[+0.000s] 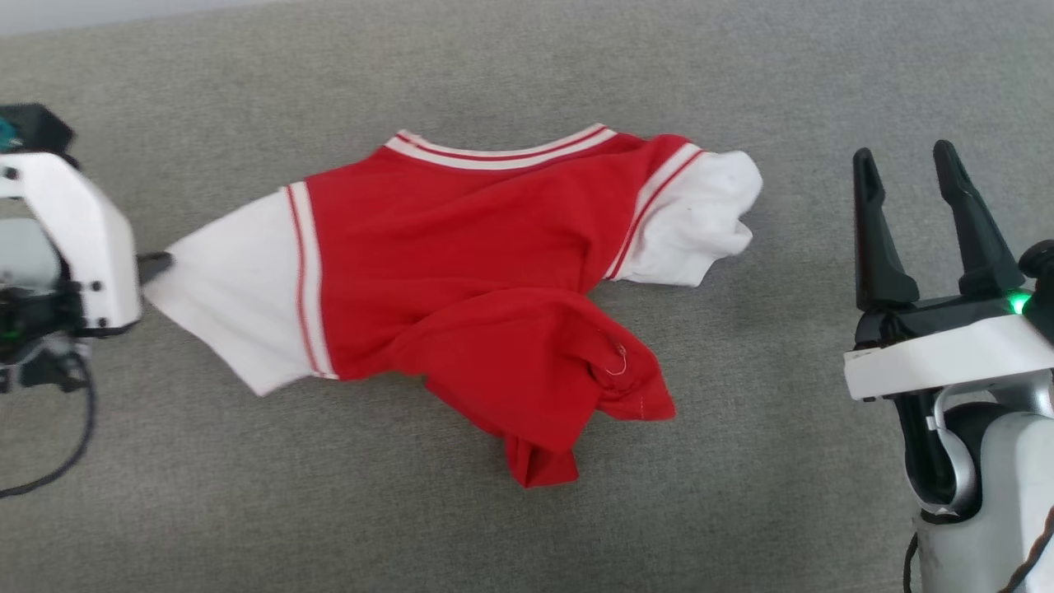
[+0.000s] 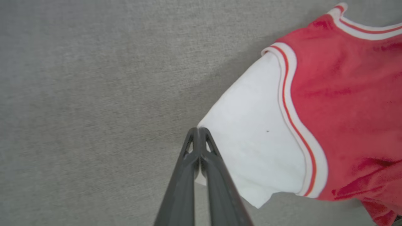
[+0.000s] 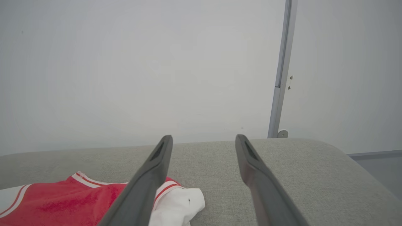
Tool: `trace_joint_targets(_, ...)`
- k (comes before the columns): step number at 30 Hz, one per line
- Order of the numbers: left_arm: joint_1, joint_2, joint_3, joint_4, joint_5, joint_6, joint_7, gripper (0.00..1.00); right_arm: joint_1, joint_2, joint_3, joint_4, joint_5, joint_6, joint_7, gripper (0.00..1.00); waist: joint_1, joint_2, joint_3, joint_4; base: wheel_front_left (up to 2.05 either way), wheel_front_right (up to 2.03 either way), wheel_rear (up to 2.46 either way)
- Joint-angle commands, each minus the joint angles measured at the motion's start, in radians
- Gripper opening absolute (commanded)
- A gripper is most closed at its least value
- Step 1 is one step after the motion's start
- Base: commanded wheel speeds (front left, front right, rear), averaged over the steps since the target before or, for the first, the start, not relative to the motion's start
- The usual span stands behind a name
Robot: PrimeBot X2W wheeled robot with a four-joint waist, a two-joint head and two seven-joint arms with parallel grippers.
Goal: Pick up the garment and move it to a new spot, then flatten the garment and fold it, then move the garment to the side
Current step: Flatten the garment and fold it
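The garment (image 1: pixel 445 247), a red shirt with white sleeves and striped trim, lies crumpled on a grey upholstered surface (image 1: pixel 741 511). Its lower part is bunched and folded over near the middle. My left gripper (image 1: pixel 156 265) comes in from the left, shut on the outer edge of the garment's left white sleeve (image 2: pixel 251 141), which is drawn to a point at the fingertips (image 2: pixel 201 131). Well apart from the cloth, my right gripper (image 1: pixel 902 169) stands open to the right of the other white sleeve (image 1: pixel 700 222). That sleeve (image 3: pixel 176 204) lies low and left of my right gripper (image 3: pixel 204 141) in the right wrist view.
The grey cushion (image 3: pixel 282 163) ends at a rounded edge on the right, with a pale wall (image 3: pixel 125 62) and a metal post (image 3: pixel 281 69) behind it. A black cable (image 1: pixel 58 461) hangs below my left arm.
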Motion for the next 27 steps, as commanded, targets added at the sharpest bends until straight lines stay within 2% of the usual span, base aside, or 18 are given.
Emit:
trace_joint_targets(1, 0.023, 0.03, 0.011, -0.021, 0.021, 0.012, -0.009, 0.0, 0.015, 0.0, -0.006, -0.009, -0.003, 0.0, 0.005, 1.0, 0.0, -0.0001, -0.006, 0.008, 0.0, 0.0, 0.0)
trace_joint_targets(7, 0.069, 0.109, 0.011, -0.065, 0.078, 0.037, -0.045, 0.0, 0.031, 0.0, -0.025, -0.015, -0.006, 0.0, 0.024, 1.0, 0.0, -0.0001, -0.014, 0.02, 0.0, 0.0, 0.0)
trace_joint_targets(15, 0.096, 0.075, 0.025, -0.064, 0.039, 0.049, -0.065, 0.0, 0.035, 0.0, -0.029, -0.02, 0.001, 0.0, 0.05, 1.0, 0.0, -0.0001, -0.011, 0.027, 0.0, 0.0, 0.0)
trace_joint_targets(16, 0.089, 0.072, 0.022, -0.067, 0.042, 0.045, -0.068, 0.16, 0.033, 0.0, -0.028, -0.021, 0.001, 0.0, 0.055, 1.0, 0.0, -0.0001, -0.009, 0.028, 0.0, 0.0, 0.0)
trace_joint_targets(17, 0.081, 0.068, 0.02, -0.067, 0.045, 0.043, -0.068, 0.62, 0.03, 0.0, -0.027, -0.022, 0.004, 0.0, 0.059, 1.0, 0.0, -0.0001, -0.007, 0.029, 0.0, 0.0, 0.0)
trace_joint_targets(18, 0.071, 0.064, 0.018, -0.066, 0.045, 0.042, -0.068, 0.95, 0.027, 0.0, -0.025, -0.024, 0.003, 0.0, 0.063, 1.0, 0.0, -0.0001, -0.004, 0.03, 0.0, 0.0, 0.0)
trace_joint_targets(19, 0.063, 0.061, 0.017, -0.064, 0.045, 0.041, -0.065, 1.0, 0.023, 0.0, -0.025, -0.027, 0.003, 0.0, 0.066, 1.0, 0.0, -0.0001, -0.001, 0.031, 0.0, 0.0, 0.0)
trace_joint_targets(27, 0.01, 0.034, -0.019, -0.006, 0.05, 0.06, 0.004, 1.0, 0.002, 0.0, -0.005, -0.042, -0.003, 0.0, 0.11, 1.0, 0.0, -0.0001, 0.021, 0.04, 0.0, 0.0, 0.0)
